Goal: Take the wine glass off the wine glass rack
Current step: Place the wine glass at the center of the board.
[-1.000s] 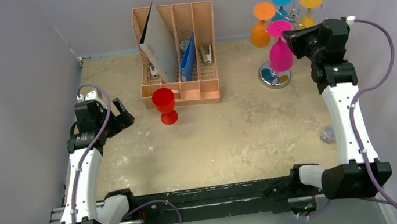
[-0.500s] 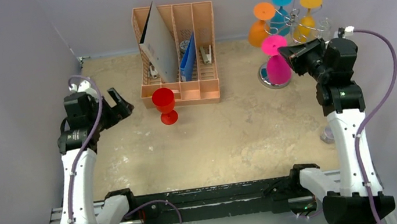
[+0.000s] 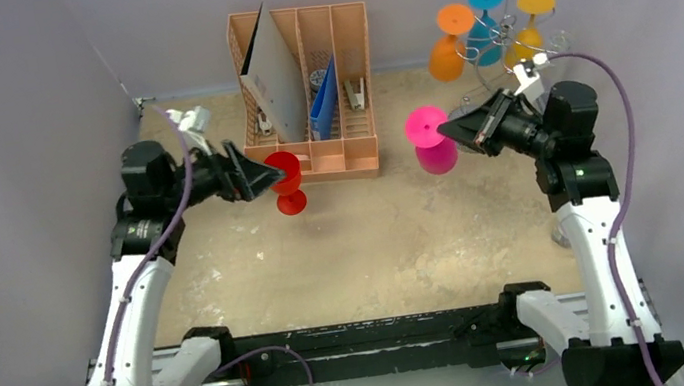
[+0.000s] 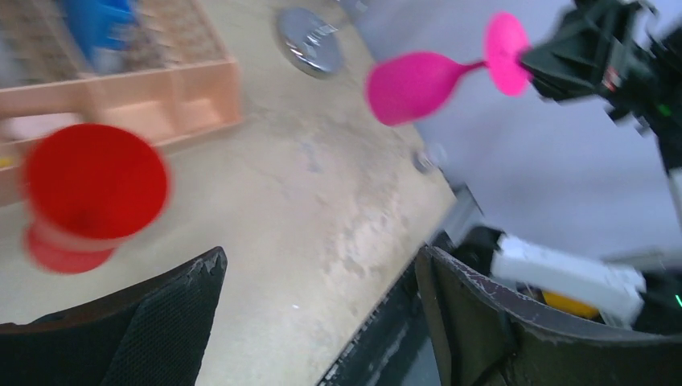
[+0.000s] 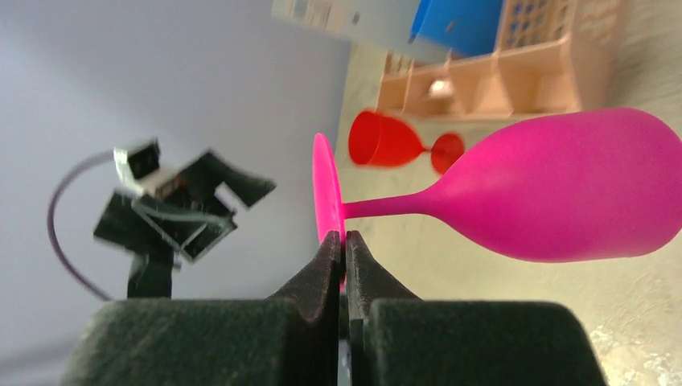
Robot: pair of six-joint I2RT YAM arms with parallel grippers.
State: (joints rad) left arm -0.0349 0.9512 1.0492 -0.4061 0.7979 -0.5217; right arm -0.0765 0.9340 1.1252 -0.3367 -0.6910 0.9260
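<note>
My right gripper [image 3: 450, 126] [image 5: 341, 235] is shut on the round foot of the pink wine glass [image 3: 430, 143] [image 5: 563, 195]. It holds the glass bowl down in the air, left of the silver wire wine glass rack [image 3: 489, 49]. Orange [image 3: 447, 49], blue [image 3: 485, 19] and yellow [image 3: 528, 23] glasses hang upside down on the rack. My left gripper [image 3: 267, 174] [image 4: 318, 261] is open and empty, well above the level of the red wine glass [image 3: 285, 181] [image 4: 90, 189] standing upright on the table. The pink glass also shows in the left wrist view [image 4: 418, 82].
A peach slotted desk organiser [image 3: 306, 92] with a grey board and blue folder stands at the back centre. The rack's shiny disc base shows in the left wrist view [image 4: 310, 51]. A small grey object [image 3: 562, 231] lies near the right arm. Walls enclose three sides.
My right gripper has pulled the pink glass off the rack and carried it left and towards the front. My left gripper has swung right and risen well above the level of the red glass.
</note>
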